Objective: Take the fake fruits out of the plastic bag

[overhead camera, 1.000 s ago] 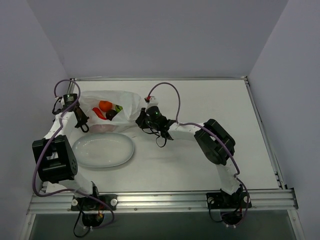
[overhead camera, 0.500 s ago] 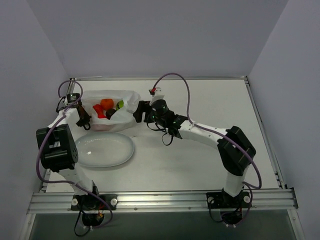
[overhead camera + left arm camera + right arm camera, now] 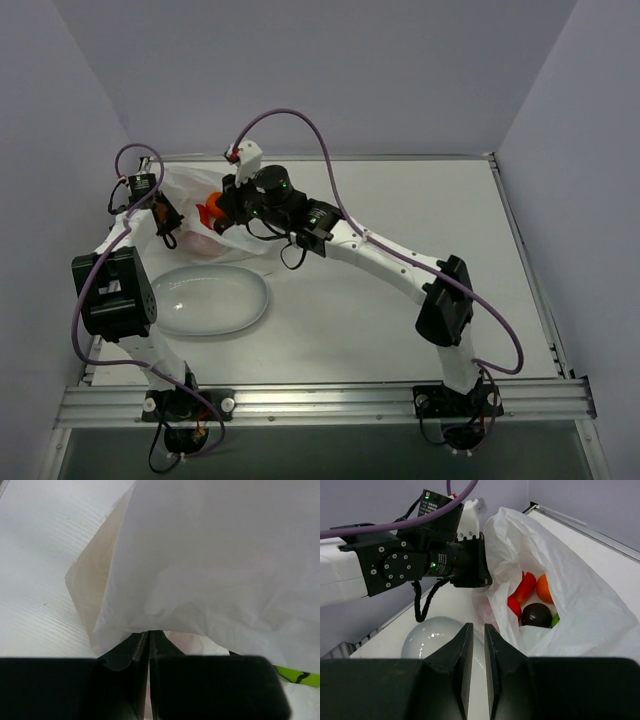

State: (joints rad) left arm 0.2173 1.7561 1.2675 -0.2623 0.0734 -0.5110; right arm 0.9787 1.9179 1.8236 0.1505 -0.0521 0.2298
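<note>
Left pincer [image 3: 149, 637] grips the plastic bag [image 3: 225, 570]; right pincer [image 3: 479, 629], seemingly clenched empty, hovers near fake fruits [image 3: 536, 614].

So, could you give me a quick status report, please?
Left fingers shut on bag edge. Right fingers nearly shut, empty, by bag mouth. Fruits inside bag. Nothing blocking the mouth.

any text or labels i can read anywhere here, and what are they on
None can be read.
White print on a small black label atop the left arm: too small to read.
Plastic bag and plate: no print visible.
</note>
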